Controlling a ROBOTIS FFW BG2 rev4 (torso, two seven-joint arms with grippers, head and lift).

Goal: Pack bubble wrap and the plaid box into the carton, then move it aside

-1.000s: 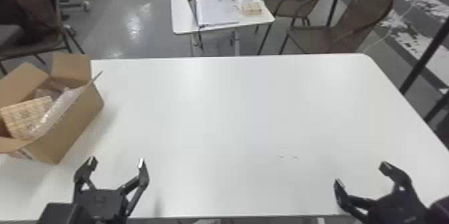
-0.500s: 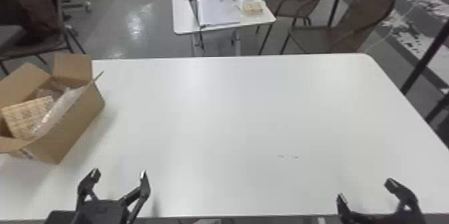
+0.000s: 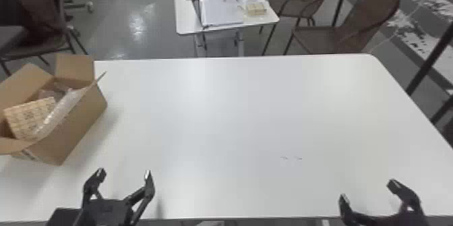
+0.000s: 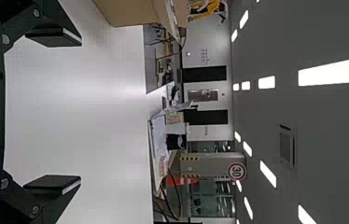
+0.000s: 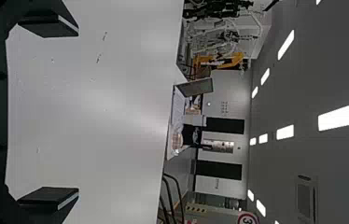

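Hovering empty, left gripper point(image 3: 124, 173) and right gripper point(image 3: 367, 191) have fingers wide apart; carton point(image 3: 79, 125) holds plaid box point(image 3: 28, 117) and bubble wrap point(image 3: 62, 109)

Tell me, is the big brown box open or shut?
Open: the box has its flaps spread, and the plaid box shows inside.

- The head view's left edge cuts off the carton point(image 3: 79, 124).
- Inside it, I can't see the base of the plaid box point(image 3: 28, 117) or bubble wrap point(image 3: 62, 107).
- Lower right, marks point(image 3: 291, 158) on the counter point(image 3: 236, 107) are too small to identify.
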